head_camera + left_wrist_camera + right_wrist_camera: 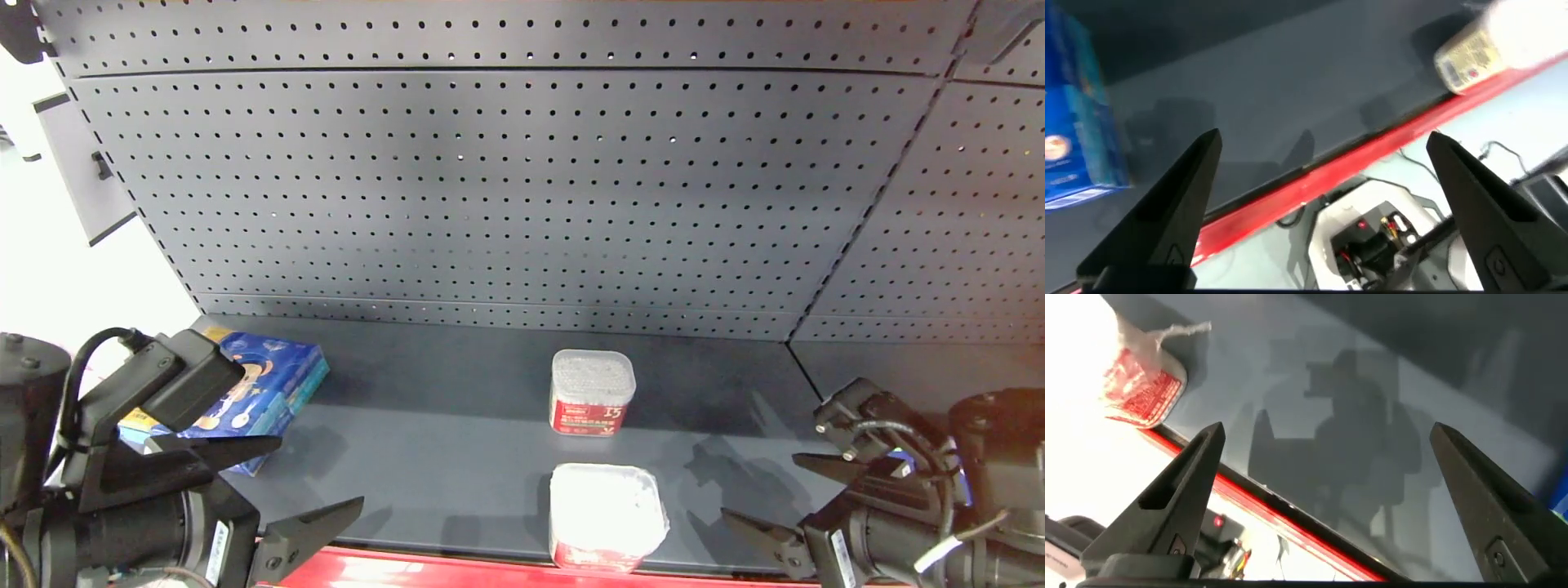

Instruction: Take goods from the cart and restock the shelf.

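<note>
Grey metal shelf holds a white red-labelled plastic tub at its front edge, right gripper nearer than left gripper, both gaping and empty.

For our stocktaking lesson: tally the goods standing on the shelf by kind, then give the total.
Blue packages: 2
White tubs with red labels: 2 (rear tub, front tub)
Total: 4

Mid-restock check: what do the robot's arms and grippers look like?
Both are matte black. The left gripper and right gripper each have two pointed wedge fingers and a white label at the base. A black cable loops over the left wrist.
</note>
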